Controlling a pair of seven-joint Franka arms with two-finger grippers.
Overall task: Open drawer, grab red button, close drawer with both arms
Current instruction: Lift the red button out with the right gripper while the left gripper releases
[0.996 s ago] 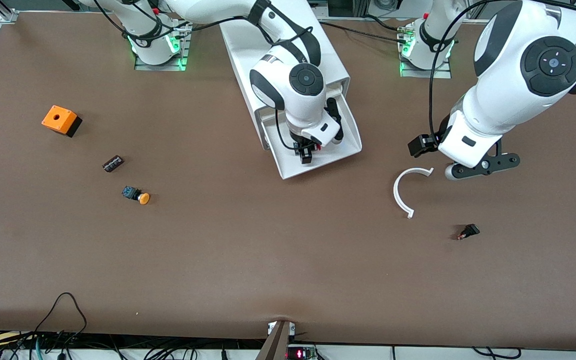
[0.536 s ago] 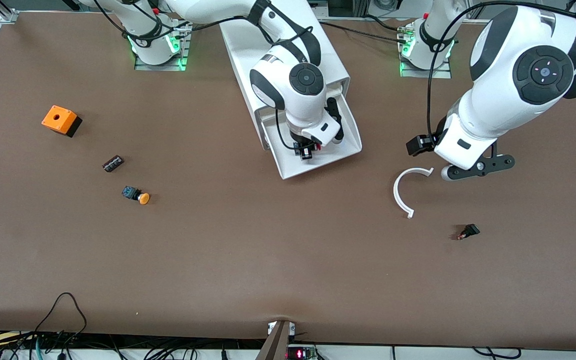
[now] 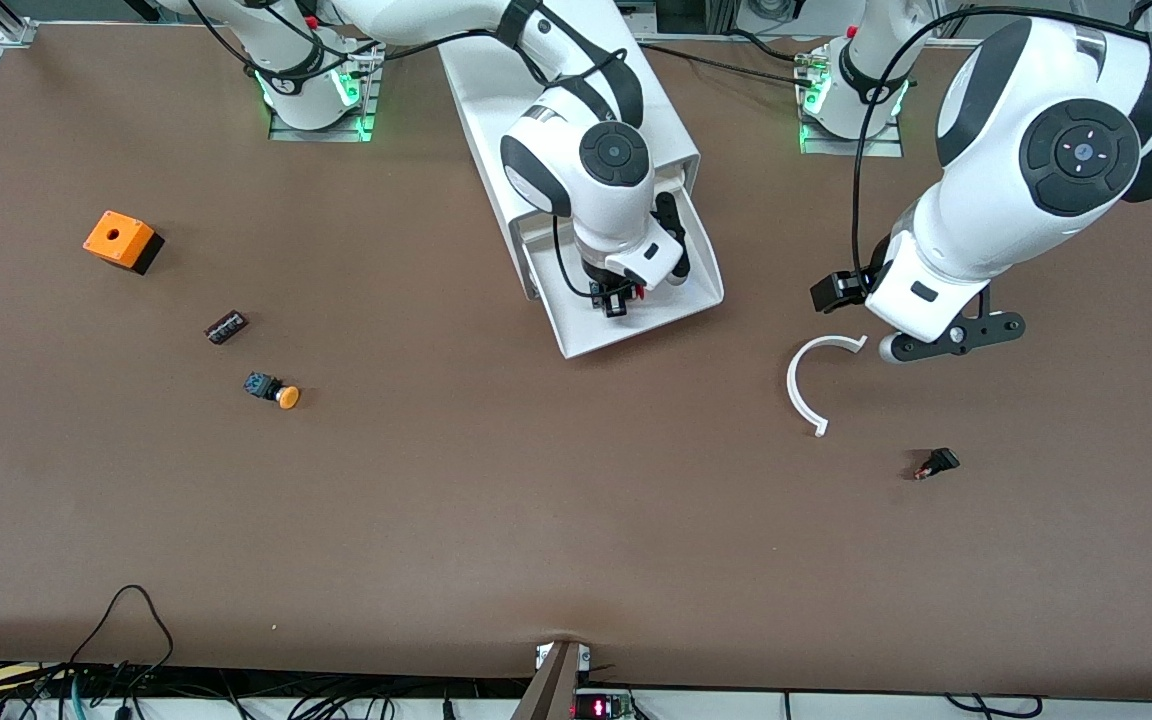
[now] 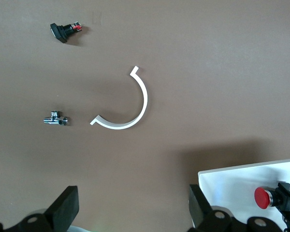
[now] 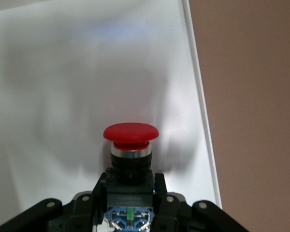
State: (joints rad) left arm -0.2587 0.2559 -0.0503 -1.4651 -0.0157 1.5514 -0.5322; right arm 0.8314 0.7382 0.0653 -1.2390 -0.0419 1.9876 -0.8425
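We see the table (image 3: pixel 436 520), brown, with two white arms reaching in from their bases. Right arm (image 3: pixel 576 170) bends down into the open white drawer (image 3: pixel 696 300) in the middle of the table. Left arm (image 3: pixel 1026 190) hangs over the table toward its own end, waiting. Left gripper (image 4: pixel 130 212) sits above bare table just by the white half-ring (image 3: pixel 808 385), fingers (image 4: pixel 65 208) spread wide, nothing between them. Right gripper (image 5: pixel 130 193) is inside the drawer, clamped on the blue-black body of the button (image 5: pixel 130 145); red head sticks out past the fingertips, over the white drawer floor.

Smaller stuff: orange box with a hole (image 3: pixel 121 241) toward the right arm's end, yellow-headed button (image 3: pixel 272 390) nearer the front camera than it, small dark block (image 3: pixel 226 327) between them. Small black-red part (image 3: pixel 937 463) and a little metal fitting (image 4: pixel 55 118) near the half-ring.
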